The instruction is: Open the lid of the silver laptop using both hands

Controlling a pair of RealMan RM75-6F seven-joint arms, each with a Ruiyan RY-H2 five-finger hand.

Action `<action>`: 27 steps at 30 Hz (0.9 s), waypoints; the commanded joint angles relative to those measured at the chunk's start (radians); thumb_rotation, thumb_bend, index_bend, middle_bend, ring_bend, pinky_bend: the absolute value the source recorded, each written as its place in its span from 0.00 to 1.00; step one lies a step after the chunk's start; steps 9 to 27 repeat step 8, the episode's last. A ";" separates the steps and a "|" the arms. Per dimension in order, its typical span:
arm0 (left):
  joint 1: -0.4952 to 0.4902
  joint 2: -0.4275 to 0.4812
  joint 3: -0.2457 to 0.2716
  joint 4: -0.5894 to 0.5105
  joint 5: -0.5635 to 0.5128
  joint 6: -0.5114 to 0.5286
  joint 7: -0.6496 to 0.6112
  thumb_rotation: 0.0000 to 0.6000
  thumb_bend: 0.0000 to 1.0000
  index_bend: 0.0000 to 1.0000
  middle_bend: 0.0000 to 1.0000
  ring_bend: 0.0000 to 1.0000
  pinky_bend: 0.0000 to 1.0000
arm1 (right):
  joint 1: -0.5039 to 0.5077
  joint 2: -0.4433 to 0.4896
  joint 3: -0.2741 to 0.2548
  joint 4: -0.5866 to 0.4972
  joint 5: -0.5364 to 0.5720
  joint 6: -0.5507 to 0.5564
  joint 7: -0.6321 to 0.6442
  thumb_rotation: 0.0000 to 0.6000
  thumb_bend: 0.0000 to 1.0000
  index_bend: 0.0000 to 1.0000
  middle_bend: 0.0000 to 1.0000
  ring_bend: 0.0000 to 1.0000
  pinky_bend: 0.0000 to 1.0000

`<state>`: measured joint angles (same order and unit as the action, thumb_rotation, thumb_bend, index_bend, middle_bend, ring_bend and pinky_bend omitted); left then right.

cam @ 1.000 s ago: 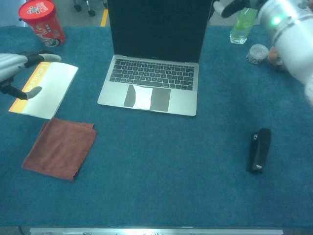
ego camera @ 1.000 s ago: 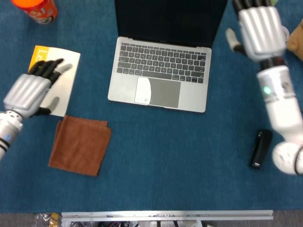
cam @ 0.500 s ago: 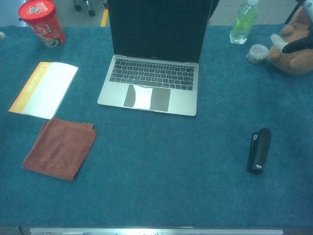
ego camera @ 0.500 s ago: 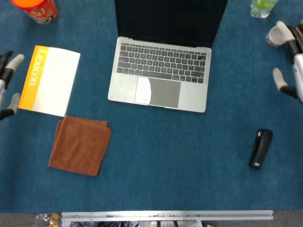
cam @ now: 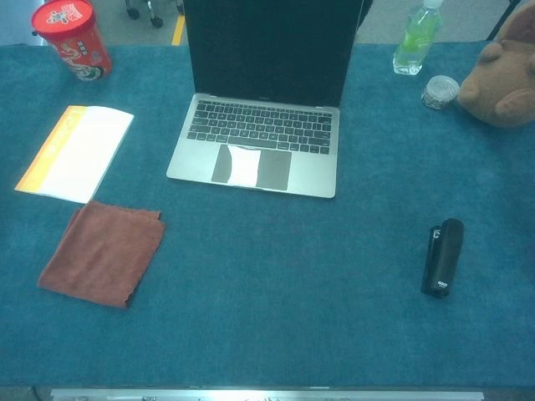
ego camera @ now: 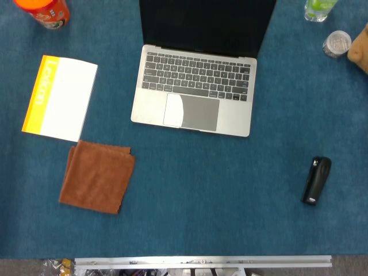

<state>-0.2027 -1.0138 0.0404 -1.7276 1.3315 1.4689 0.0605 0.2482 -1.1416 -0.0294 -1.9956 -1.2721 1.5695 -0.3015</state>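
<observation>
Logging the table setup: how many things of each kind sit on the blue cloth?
Laptop: 1
Booklet: 1
Brown cloth: 1
Stapler: 1
Red can: 1
Green bottle: 1
Small jar: 1
Plush toy: 1
Total: 8

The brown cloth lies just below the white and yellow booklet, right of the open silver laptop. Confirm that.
One detail is off: the brown cloth lies left of the silver laptop, not right of it. The head view shows this, with the cloth just below the white and yellow booklet; the chest view agrees. The laptop's lid is indeed open, its dark screen raised behind the keyboard.
</observation>
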 commanded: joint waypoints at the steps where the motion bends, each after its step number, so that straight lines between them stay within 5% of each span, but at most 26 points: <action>1: 0.024 0.008 -0.005 -0.016 0.004 0.024 0.000 1.00 0.47 0.05 0.02 0.00 0.01 | -0.021 0.011 -0.002 0.009 -0.020 0.008 0.019 1.00 0.35 0.05 0.13 0.00 0.06; 27: 0.055 0.014 -0.015 -0.039 0.011 0.041 0.018 1.00 0.47 0.05 0.02 0.00 0.01 | -0.041 0.016 0.012 0.024 -0.041 -0.015 0.043 1.00 0.35 0.05 0.13 0.00 0.06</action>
